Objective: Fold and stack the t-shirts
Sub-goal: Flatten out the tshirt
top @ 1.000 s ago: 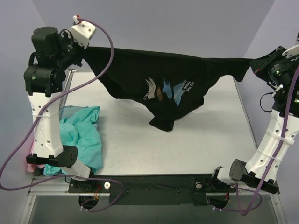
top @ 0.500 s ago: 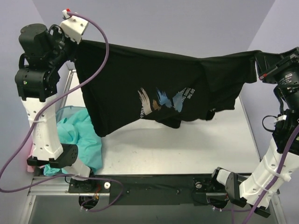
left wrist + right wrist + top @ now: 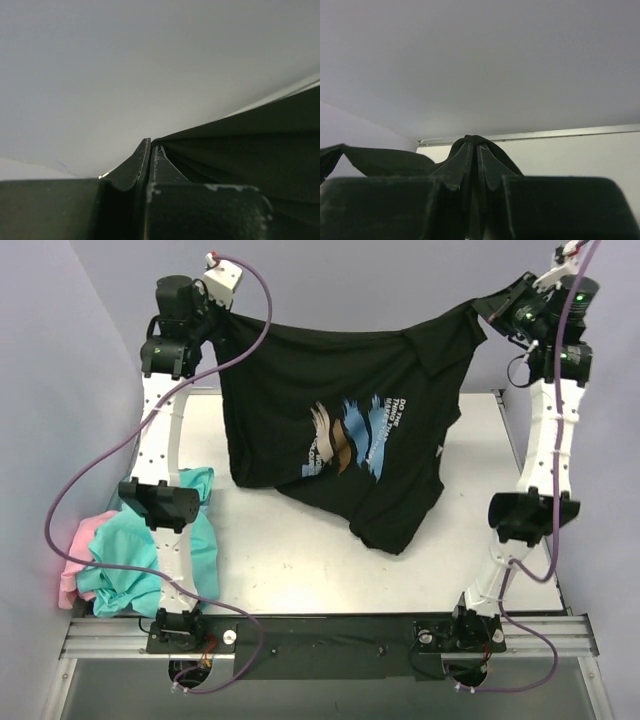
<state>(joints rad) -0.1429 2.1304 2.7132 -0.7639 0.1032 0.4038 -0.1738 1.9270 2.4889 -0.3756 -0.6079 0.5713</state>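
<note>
I am holding the big soft black cloth t-shirt (image 3: 300,380) up high, my left gripper (image 3: 151,146) and right gripper (image 3: 474,143) each pinching a top corner tight.

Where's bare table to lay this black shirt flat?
Widest bare table runs between the hanging hem of the black t-shirt and the front rail. A narrower patch lies between the shirt and the right arm. The near-left corner is crowded: teal t-shirts, pink t-shirt, left arm over them.
</note>
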